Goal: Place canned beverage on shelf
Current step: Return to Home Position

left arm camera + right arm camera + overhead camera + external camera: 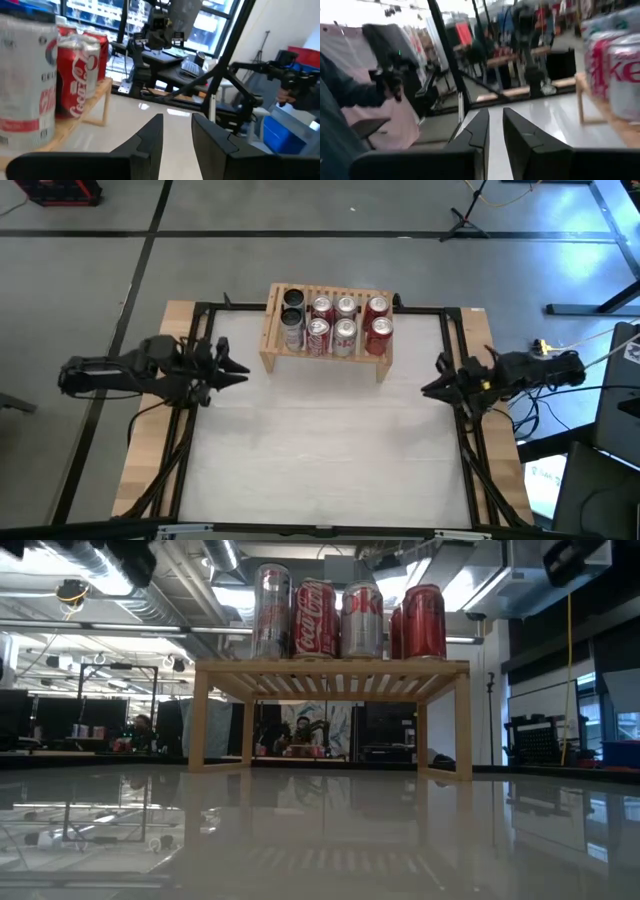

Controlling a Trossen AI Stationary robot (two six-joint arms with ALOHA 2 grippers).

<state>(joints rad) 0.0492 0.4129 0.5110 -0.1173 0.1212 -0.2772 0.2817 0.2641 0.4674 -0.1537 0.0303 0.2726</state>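
Since eight cans (345, 330) are counted on the shelf (268, 330), the placing is judged finished, with only the parking of the arms left.

In the high view, the shelf is set at the middle of the table's (330, 470) far edge. The cans are ranked on it in two rows, each kind paired front to back, so that the labels are kept aligned. The left gripper (240, 372) is held near the table's left edge and the right gripper (430, 385) near its right edge. Both are well apart from the shelf, presumably so that nothing is knocked.

In the low view, four cans are shown upright and close together on the slatted top; neither gripper is seen.

In the left wrist view, the left gripper's fingers (152, 137) are parted narrowly, with nothing between them. A Coca-Cola can (80, 75) is seen just beside a silver can (25, 80) on the shelf.

In the right wrist view, a similar narrow, empty gap is shown in the right gripper, and the shelf's end is blurred.
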